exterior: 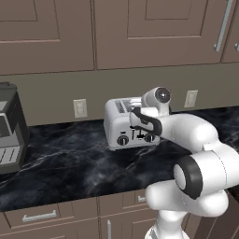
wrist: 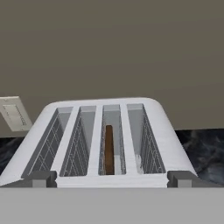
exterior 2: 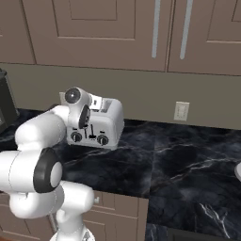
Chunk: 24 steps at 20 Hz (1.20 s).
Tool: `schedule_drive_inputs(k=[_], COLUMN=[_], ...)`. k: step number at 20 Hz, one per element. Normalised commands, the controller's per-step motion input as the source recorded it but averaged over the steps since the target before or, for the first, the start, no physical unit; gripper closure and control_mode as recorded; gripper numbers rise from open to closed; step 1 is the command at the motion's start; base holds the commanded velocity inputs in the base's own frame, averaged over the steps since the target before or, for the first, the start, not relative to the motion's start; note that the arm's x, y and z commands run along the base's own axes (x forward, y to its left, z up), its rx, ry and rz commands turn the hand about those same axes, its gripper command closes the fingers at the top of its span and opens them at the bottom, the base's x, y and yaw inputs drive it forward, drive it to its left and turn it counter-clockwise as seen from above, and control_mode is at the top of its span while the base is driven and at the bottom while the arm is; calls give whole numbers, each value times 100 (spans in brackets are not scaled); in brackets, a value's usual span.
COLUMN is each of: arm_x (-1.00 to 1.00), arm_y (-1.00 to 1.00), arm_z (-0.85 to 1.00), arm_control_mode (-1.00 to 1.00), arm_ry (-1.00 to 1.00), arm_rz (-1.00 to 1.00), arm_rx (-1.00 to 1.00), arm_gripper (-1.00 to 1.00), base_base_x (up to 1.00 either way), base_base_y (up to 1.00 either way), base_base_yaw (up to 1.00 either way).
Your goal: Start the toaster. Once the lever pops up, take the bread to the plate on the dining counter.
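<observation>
The silver-grey four-slot toaster [exterior: 122,127] [exterior 2: 102,126] [wrist: 131,131] stands on the black marble worktop [exterior: 70,163] against the wall. The bread [wrist: 109,149], a thin dark brown slice, sits edge-on, low in the third slot from the left. My gripper [wrist: 112,179] hovers just above the toaster's front edge. It is open, with one fingertip [wrist: 43,178] at each front corner and nothing between them. In the base views my hand [exterior: 145,120] [exterior 2: 84,116] covers part of the toaster's top and front. A pale curved sliver [exterior 2: 238,172] is cut off by the right edge; I cannot tell whether it is the plate. The dining counter is out of view.
A larger dark grey boxy appliance [exterior: 9,130] stands at the worktop's left end. Wall outlets [exterior: 80,108] [exterior: 190,98] [exterior 2: 181,111] flank the toaster. Taupe upper cabinets [exterior: 140,32] hang above, and drawers with horizontal handles [exterior: 39,216] run below. Open worktop [exterior 2: 179,164] lies right of the toaster.
</observation>
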Motion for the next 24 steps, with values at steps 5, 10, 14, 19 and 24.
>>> schedule_drive_inputs(k=[5,10,14,19,24], arm_x=[14,10,4,0,0], arm_y=[0,0,0,0,0], arm_z=[-5,-2,-9,-12,-1], arm_control_mode=[-100,-100,-100,-100,-100], arm_ry=[0,0,0,0,0], arm_rz=[0,0,0,0,0], arm_rx=[0,0,0,0,0], arm_gripper=[-100,-100,-100,-100,-100], base_base_x=[0,0,0,0,0], base_base_y=[0,0,0,0,0], base_base_yaw=[0,0,0,0,0])
